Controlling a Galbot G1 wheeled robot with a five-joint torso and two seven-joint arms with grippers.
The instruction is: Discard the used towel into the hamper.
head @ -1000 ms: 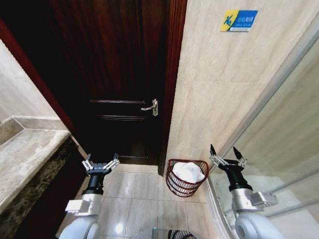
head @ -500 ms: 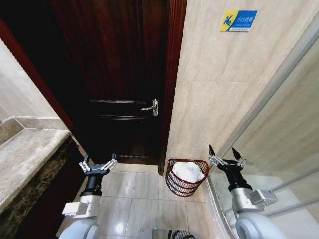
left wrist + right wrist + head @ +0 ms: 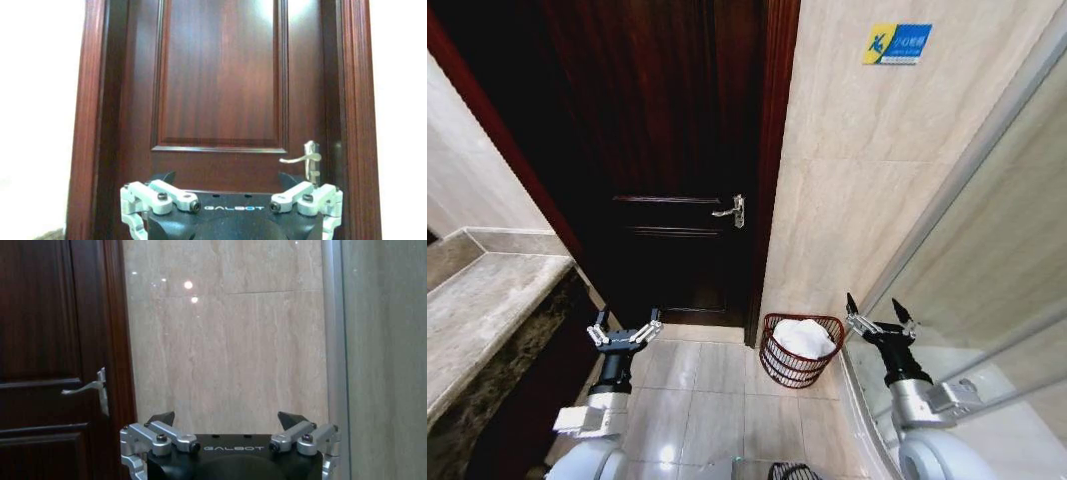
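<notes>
Head view: the hamper (image 3: 801,349) is seen on the floor at the wall's foot beside the door frame, a white towel (image 3: 804,337) already lying inside. It lies just left of the right end effector (image 3: 879,318), the nearer arm; fingers spread, nothing held. The left end effector (image 3: 624,331) is raised before the door (image 3: 667,150), spread, empty.
Left wrist view: the door handle (image 3: 303,159) is faced.
Right wrist view: tiled wall (image 3: 227,335) ahead.

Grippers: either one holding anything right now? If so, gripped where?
Nothing is held. The left gripper and right gripper are both open and empty, raised in front of the robot. The white towel lies in the hamper.
</notes>
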